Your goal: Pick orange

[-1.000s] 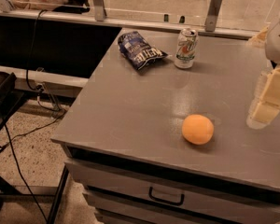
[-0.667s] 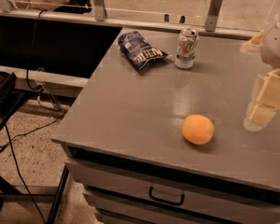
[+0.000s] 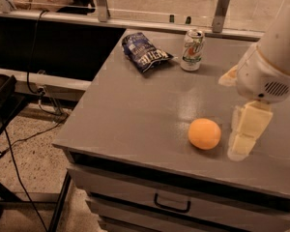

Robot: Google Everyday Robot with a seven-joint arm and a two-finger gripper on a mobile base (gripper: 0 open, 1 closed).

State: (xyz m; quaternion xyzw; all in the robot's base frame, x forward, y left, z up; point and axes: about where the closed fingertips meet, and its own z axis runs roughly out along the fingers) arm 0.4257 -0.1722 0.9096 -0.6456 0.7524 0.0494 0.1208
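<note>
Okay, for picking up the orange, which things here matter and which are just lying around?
For the job:
orange, near the front edge of the grey cabinet top
claw, low over the top, close beside the orange

Just lying about:
soda can, at the back
chip bag, at the back, beside the can

The grey counter [image 3: 135, 110] carries three things. The end effector [image 3: 244, 139] hangs low over its right part, tip well clear of the surface. The orange [image 3: 204, 134] lies just left of the end effector, near the front edge. Well behind the end effector and to its left, a white-green soda can [image 3: 192, 50] stands upright. A blue chip bag [image 3: 146, 52] lies farther left.
</note>
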